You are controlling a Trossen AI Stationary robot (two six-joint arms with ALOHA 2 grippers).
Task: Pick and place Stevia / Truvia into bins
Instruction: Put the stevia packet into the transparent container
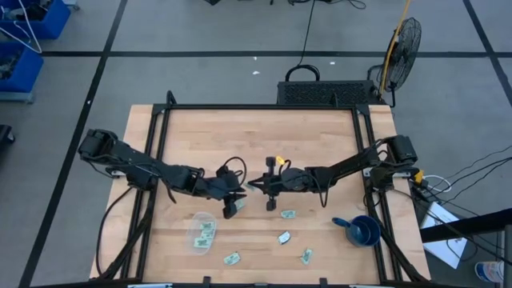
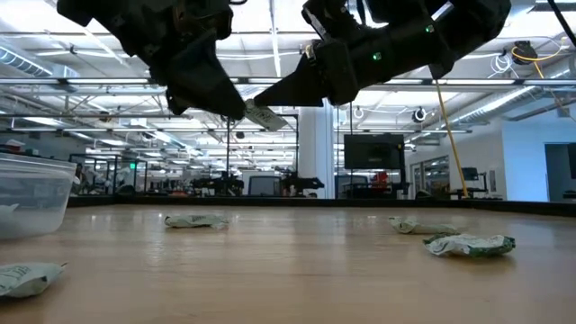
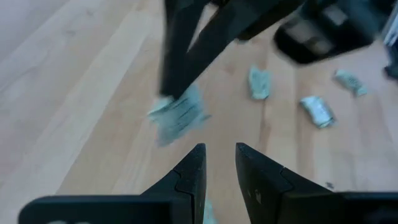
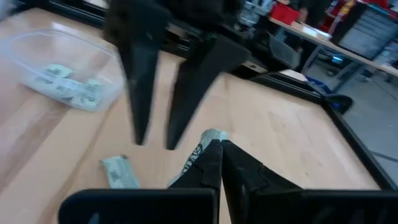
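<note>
My right gripper (image 1: 258, 186) hovers above the middle of the table, shut on one pale green and white sachet (image 4: 210, 135). My left gripper (image 3: 219, 163) is open and hangs close beside it, toward the table's left. In the right wrist view its two fingers (image 4: 143, 93) point down just past the held sachet. The clear tub (image 1: 194, 222) stands on the table near the front, left of centre, with several sachets (image 4: 68, 87) inside. Several more sachets lie flat on the wood, such as one (image 1: 288, 214) and another (image 1: 232, 258). My right gripper pinches the sachet between its two fingers. The fingers come level from the table's right. In the low view the sachet (image 2: 263, 117) sticks out past the fingertips, lifted clear of the table and tilted down slightly away from the left gripper.
A dark blue cup (image 1: 362, 230) stands near the table's front right corner. Black frame rails (image 1: 164, 136) run along the left, right and far sides. Loose sachets (image 2: 468, 244) lie right of centre near the front. Bare wood lies toward the far edge.
</note>
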